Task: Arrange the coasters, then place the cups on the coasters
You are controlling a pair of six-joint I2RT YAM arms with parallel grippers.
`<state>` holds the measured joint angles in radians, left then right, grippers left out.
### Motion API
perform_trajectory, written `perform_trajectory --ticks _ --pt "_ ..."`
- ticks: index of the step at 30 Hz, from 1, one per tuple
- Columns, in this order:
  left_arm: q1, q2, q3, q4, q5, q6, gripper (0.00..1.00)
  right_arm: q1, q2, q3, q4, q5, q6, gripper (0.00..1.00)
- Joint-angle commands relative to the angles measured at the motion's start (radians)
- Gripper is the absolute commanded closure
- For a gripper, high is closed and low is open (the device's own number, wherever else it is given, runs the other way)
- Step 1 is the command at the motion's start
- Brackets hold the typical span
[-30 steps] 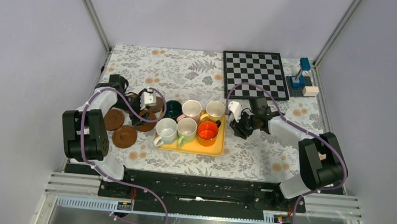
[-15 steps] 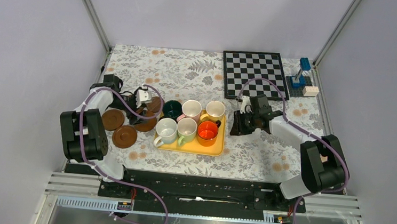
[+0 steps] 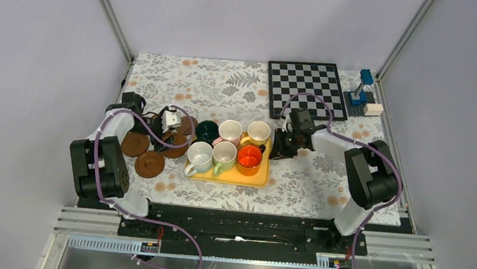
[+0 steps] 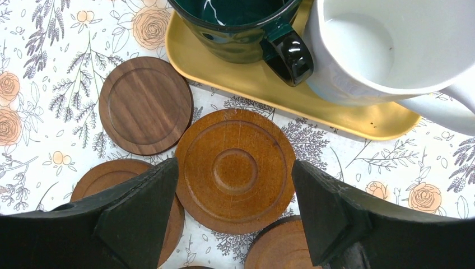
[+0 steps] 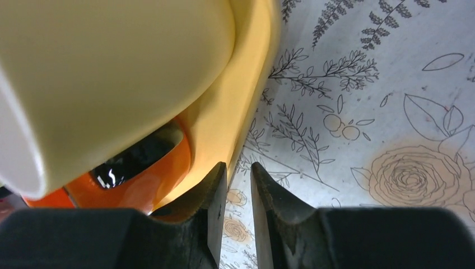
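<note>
From above, the yellow tray (image 3: 229,177) lies with its long side running left to right. The six cups (image 3: 225,153) stand upright on it, mouths up, in two rows of three. The white-pale blue cup (image 3: 199,157), at the tray's near-left corner, turns its handle to the near left. The coasters (image 3: 150,164) lie flat on the flowered cloth (image 3: 322,179) just left of the tray, bunched and partly overlapping; being round, they have no long axis. The left arm folds up with its elbow high, and the left gripper (image 3: 171,128) points down over the coasters nearest the tray. The right arm reaches low to the left. The right gripper (image 3: 278,147) sits at the tray's right edge, beside the cream-yellow cup (image 3: 258,131) and the orange cup (image 3: 249,158).

In the left wrist view, the fingers (image 4: 140,218) are spread wide on either side of a mid-brown coaster (image 4: 235,168) that lies just off the tray's rim. Whether they touch it cannot be told. A darker coaster (image 4: 145,103) lies close beside it, and parts of two more show at the bottom of the view. The dark green cup (image 4: 235,33) turns its handle toward the tray's rim.

In the right wrist view, the fingers (image 5: 215,218) stand nearly together, and only cloth shows through the narrow slit between them. They pinch nothing. One fingertip is at the tray's outer rim.
</note>
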<state>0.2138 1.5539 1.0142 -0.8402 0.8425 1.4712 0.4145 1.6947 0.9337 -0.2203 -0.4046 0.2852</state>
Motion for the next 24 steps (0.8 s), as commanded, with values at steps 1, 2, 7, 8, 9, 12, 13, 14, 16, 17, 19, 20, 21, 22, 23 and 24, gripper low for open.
perform_trajectory --ticks 1,2,7,8,9,12,13,14,16,17,19,20,21,22,23,24 --pt "0.014 -0.048 -0.021 0.006 0.045 0.035 0.19 0.013 0.048 0.065 0.002 0.019 0.043 0.71" --pt "0.017 -0.048 -0.024 0.005 0.046 0.036 0.19 0.015 0.06 0.07 0.0 0.021 0.045 0.71" --pt "0.025 -0.042 -0.032 0.008 0.046 0.041 0.19 0.034 0.102 0.094 -0.025 0.04 0.075 0.72" --pt "0.026 -0.041 -0.034 0.014 0.046 0.037 0.19 0.033 0.111 0.094 -0.027 0.043 0.081 0.73" --pt "0.027 -0.043 -0.039 0.025 0.047 0.031 0.19 0.033 0.119 0.094 -0.03 0.047 0.088 0.75" --pt "0.03 -0.054 -0.051 0.042 0.051 0.024 0.19 0.034 0.144 0.106 -0.053 0.061 0.096 0.85" --pt "0.029 -0.057 -0.054 0.047 0.049 0.02 0.19 0.034 0.151 0.112 -0.067 0.075 0.097 0.89" --pt "0.029 -0.06 -0.058 0.05 0.048 0.018 0.19 0.034 0.156 0.123 -0.083 0.094 0.097 0.96" --pt "0.031 -0.066 -0.061 0.05 0.046 0.016 0.19 0.025 0.17 0.145 -0.112 0.129 0.097 1.0" --pt "0.033 -0.068 -0.061 0.05 0.044 0.017 0.19 0.016 0.177 0.152 -0.124 0.135 0.098 1.0" --pt "0.035 -0.07 -0.062 0.052 0.04 0.016 0.19 -0.008 0.191 0.167 -0.157 0.151 0.097 1.0" --pt "0.036 -0.072 -0.061 0.052 0.038 0.017 0.19 -0.019 0.195 0.171 -0.172 0.166 0.096 1.0" --pt "0.038 -0.072 -0.06 0.051 0.038 0.017 0.19 -0.035 0.196 0.169 -0.182 0.179 0.093 1.0" --pt "0.038 -0.072 -0.059 0.051 0.037 0.016 0.19 -0.053 0.193 0.162 -0.188 0.19 0.095 1.0" --pt "0.039 -0.071 -0.058 0.051 0.038 0.016 0.19 -0.069 0.188 0.155 -0.192 0.196 0.092 1.0" --pt "0.04 -0.07 -0.056 0.051 0.038 0.015 0.18 -0.085 0.182 0.149 -0.199 0.202 0.087 1.0"
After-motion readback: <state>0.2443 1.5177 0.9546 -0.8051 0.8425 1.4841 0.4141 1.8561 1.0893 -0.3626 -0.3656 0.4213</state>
